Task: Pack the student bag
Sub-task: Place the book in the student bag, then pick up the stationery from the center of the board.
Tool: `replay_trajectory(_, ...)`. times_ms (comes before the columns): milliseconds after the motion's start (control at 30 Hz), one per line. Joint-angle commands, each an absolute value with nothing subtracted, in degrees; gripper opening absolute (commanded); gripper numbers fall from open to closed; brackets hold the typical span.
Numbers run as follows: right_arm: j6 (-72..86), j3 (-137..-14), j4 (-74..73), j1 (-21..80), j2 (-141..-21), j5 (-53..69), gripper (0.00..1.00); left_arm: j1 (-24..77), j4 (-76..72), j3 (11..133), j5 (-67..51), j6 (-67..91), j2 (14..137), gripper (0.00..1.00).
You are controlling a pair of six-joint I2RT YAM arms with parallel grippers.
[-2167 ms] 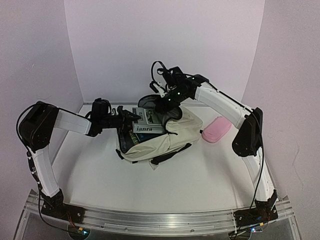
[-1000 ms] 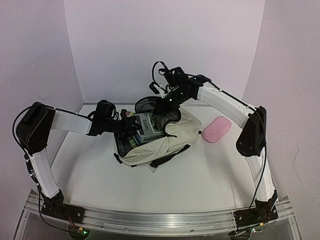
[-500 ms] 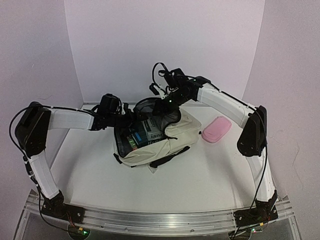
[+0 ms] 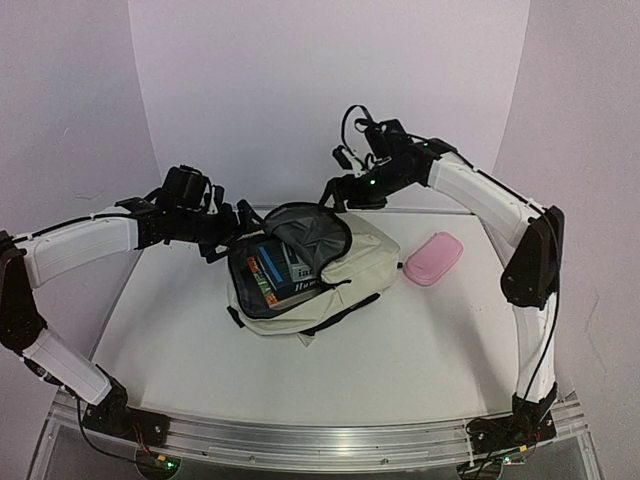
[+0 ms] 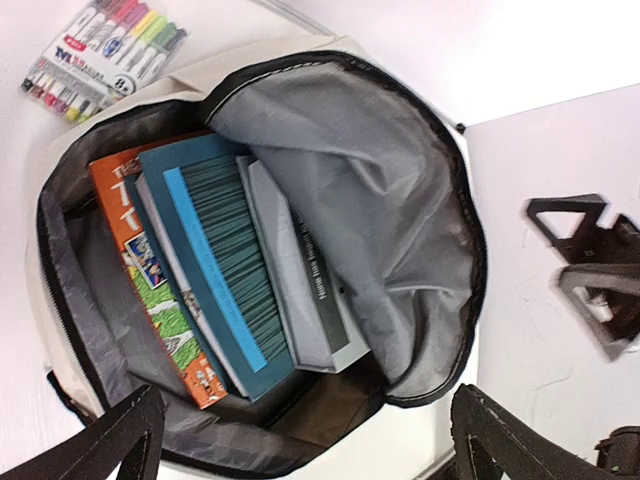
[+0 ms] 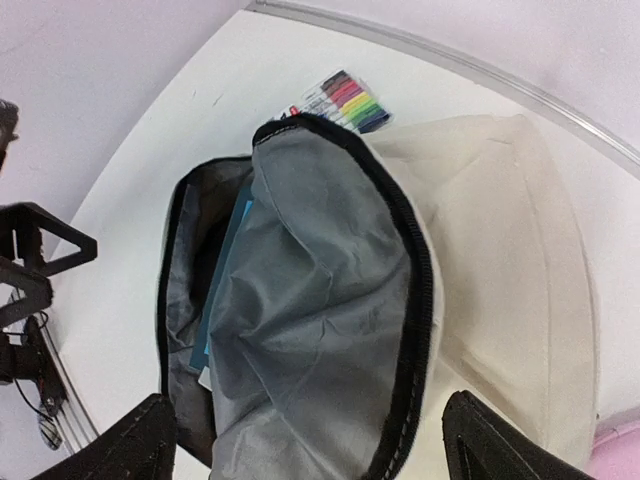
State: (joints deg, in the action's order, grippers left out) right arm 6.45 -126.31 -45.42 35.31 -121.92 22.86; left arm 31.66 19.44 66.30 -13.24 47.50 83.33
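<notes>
Top external view: the large cream fabric backpack [image 4: 365,262] lies unzipped at frame centre on the white bench [image 4: 400,360], with books [image 4: 280,275] inside. The left jaws and the right jaws stand released and empty, flanking its mouth.

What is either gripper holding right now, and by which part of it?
Nothing is held. The left gripper and the right gripper both stand open with nothing in them; the student bag lies unzipped, gripped by neither.

Cream student bag [image 4: 372,262] with grey lining [image 5: 345,180], teal striped book [image 5: 225,270], orange book [image 5: 125,215], pink pencil case [image 4: 433,259]
</notes>
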Motion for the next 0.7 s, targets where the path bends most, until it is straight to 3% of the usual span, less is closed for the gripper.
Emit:
replay_trajectory(0,12.51,-121.64,-44.49,28.61,-113.48,21.01,0.97,31.46,23.13,70.07,-10.83,44.22,83.46,1.0)
replay_trajectory(333,28.72,-105.58,-46.87,14.39,-109.41,0.14,0.98,31.46,26.58,75.31,-8.44,41.93,85.2,1.0)
replay_trajectory(667,24.16,-95.89,-44.95,1.36,-114.46,28.63,0.98,31.46,30.06,76.87,-5.36,41.84,84.08,1.0)
